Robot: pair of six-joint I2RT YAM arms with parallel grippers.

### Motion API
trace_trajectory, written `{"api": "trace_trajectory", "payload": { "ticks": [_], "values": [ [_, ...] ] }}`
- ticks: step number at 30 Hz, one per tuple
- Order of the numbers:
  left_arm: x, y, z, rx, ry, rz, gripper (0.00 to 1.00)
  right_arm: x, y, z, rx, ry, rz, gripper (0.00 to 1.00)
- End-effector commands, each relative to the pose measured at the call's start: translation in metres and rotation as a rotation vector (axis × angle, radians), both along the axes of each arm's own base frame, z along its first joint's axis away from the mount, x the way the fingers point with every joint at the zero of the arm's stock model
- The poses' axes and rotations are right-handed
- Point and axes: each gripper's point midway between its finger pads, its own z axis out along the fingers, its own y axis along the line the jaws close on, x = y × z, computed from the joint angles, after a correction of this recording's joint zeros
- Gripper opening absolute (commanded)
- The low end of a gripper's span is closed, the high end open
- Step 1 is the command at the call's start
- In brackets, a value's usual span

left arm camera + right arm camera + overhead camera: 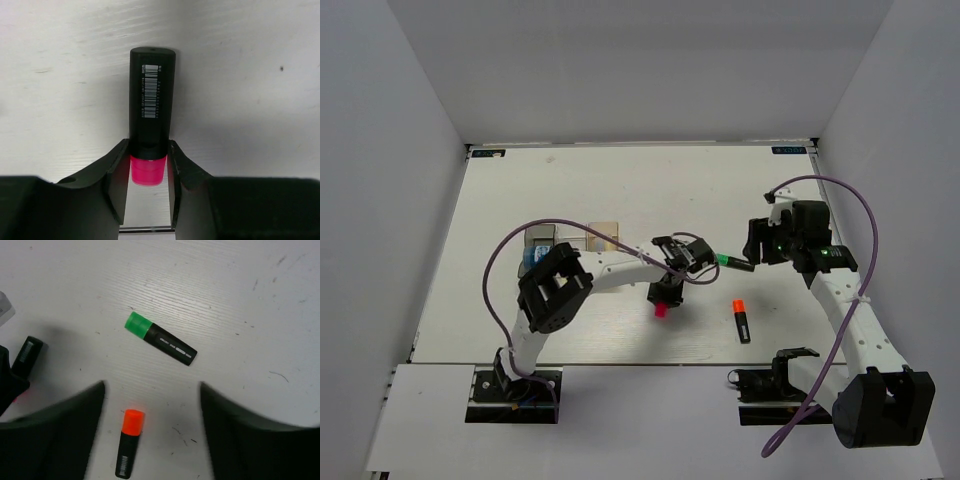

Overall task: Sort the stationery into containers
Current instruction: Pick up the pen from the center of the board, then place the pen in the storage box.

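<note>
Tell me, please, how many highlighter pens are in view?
3. The pink highlighter is held in the left tool; the green highlighter and orange highlighter lie loose on the table. Others may be hidden behind the left arm.

Left end effector (pixel 663 298) over pink highlighter (pixel 661 311) — seemingly gripping it.

A barcode (pixel 151 90), digits unreadable, is borne by the pink highlighter (pixel 150 132) between the jaws of the left gripper (pixel 148 145). Another is seen on the orange highlighter (pixel 128 445) lying loose on the table. No wording can be read.
</note>
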Motion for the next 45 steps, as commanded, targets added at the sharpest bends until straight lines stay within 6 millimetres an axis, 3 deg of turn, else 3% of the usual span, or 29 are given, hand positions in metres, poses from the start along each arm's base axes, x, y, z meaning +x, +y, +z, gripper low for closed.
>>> {"api": "trace_trajectory", "payload": {
  "ticks": [1,2,3,4,5,6,7,8,9,11,14,15,16,20,24,26,27,28,30,31,33,37,41,43,45],
  "values": [
    [0.016,0.009,0.081,-0.084,-0.175,-0.132,0.0,-0.008,0.017,0.001,0.056,0.004,0.108,0.59],
    [0.017,0.013,0.088,-0.087,-0.195,-0.154,0.0,-0.009,0.019,0.002,0.061,0.004,0.123,0.45],
    [0.026,0.021,0.111,-0.111,-0.251,-0.136,0.0,-0.011,0.023,0.001,0.075,0.009,0.144,0.28],
    [0.027,0.031,0.116,-0.094,-0.265,-0.138,0.0,-0.013,0.026,0.0,0.084,0.013,0.167,0.15],
    [0.029,0.043,0.143,-0.137,-0.313,-0.115,0.0,-0.014,0.027,0.0,0.083,0.01,0.186,0.08],
    [0.032,0.051,0.147,-0.136,-0.322,-0.101,0.0,-0.02,0.034,0.0,0.106,0.023,0.223,0.09],
    [0.042,0.079,0.141,-0.097,-0.311,-0.042,0.0,-0.025,0.041,0.002,0.124,0.018,0.294,0.2],
    [0.042,0.092,0.16,-0.137,-0.338,-0.01,0.0,-0.029,0.045,0.001,0.121,0.014,0.348,0.4],
    [0.053,0.111,0.16,-0.13,-0.339,0.046,0.0,-0.041,0.056,0.003,0.177,0.04,0.412,0.72],
    [0.064,0.157,0.158,-0.106,-0.315,0.132,0.0,-0.047,0.06,0.003,0.184,0.044,0.47,0.78],
    [0.077,0.201,0.149,-0.105,-0.285,0.225,0.0,-0.05,0.065,0.003,0.209,0.062,0.496,0.38],
    [0.078,0.206,0.143,-0.11,-0.273,0.22,0.0,-0.05,0.065,0.003,0.208,0.064,0.495,0.1],
    [0.089,0.224,0.143,-0.112,-0.285,0.261,0.0,-0.051,0.065,-0.001,0.212,0.086,0.492,0.02],
    [0.104,0.23,0.133,-0.155,-0.247,0.247,0.0,-0.048,0.063,-0.004,0.207,0.1,0.479,0.0],
    [0.113,0.234,0.119,-0.127,-0.207,0.246,0.0,-0.046,0.062,-0.007,0.201,0.102,0.467,0.08],
    [0.117,0.236,0.11,-0.112,-0.191,0.243,0.03,-0.044,0.061,-0.007,0.198,0.104,0.464,0.23],
    [0.118,0.238,0.104,-0.096,-0.178,0.249,0.15,-0.045,0.061,-0.007,0.197,0.108,0.462,0.3],
    [0.118,0.238,0.101,-0.095,-0.171,0.247,0.15,-0.045,0.06,-0.009,0.198,0.111,0.462,0.5],
    [0.12,0.241,0.093,-0.075,-0.156,0.255,0.2,-0.044,0.059,-0.01,0.193,0.117,0.46,0.6],
    [0.12,0.242,0.087,-0.06,-0.141,0.255,0.32,-0.045,0.059,-0.01,0.193,0.122,0.458,0.65],
    [0.122,0.242,0.086,-0.058,-0.144,0.263,0.34,-0.042,0.057,-0.012,0.18,0.129,0.441,0.65],
    [0.13,0.239,0.091,-0.068,-0.163,0.261,0.56,-0.037,0.044,-0.016,0.126,0.168,0.357,0.61],
    [0.135,0.237,0.105,-0.083,-0.181,0.245,0.71,-0.036,0.031,-0.026,0.069,0.223,0.273,0.6],
    [0.133,0.235,0.112,-0.102,-0.186,0.236,0.73,-0.031,0.022,-0.034,0.011,0.226,0.262,0.61],
    [0.129,0.232,0.122,-0.131,-0.207,0.225,0.73,-0.013,0.015,-0.034,-0.05,0.177,0.269,0.67]
  ]
}}
